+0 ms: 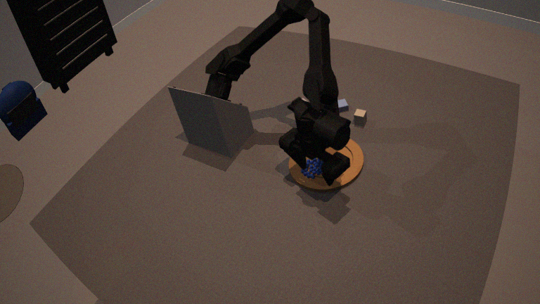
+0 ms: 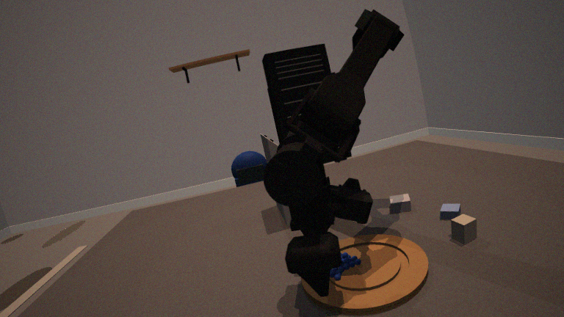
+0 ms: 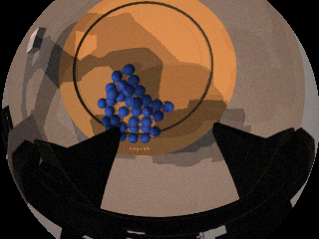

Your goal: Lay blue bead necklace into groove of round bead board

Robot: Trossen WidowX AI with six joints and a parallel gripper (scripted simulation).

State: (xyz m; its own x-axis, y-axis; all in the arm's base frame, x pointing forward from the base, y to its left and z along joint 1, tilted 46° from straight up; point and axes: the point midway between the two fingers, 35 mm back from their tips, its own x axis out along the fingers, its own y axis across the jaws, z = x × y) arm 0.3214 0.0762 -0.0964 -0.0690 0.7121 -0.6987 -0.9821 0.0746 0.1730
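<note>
The round orange bead board [image 3: 150,70] lies on the floor mat, with a thin dark circular groove [image 3: 207,54] in its top. The blue bead necklace [image 3: 132,107] lies bunched in a heap on the board, across the near-left part of the groove. It also shows in the top view [image 1: 312,167] and the exterior view [image 2: 344,264]. My gripper [image 3: 167,129] is open and empty, pointing down just above the board's near edge, with the heap beside its left finger. The board also shows in the top view [image 1: 350,157] and the exterior view [image 2: 374,274].
A grey upright panel [image 1: 209,121] stands left of the board. Three small blocks lie beyond it: a tan cube [image 2: 463,227], a pale blue block [image 2: 449,209] and a whitish block [image 2: 399,202]. A dark drawer cabinet [image 1: 59,17] and a blue object [image 1: 17,105] stand near the wall.
</note>
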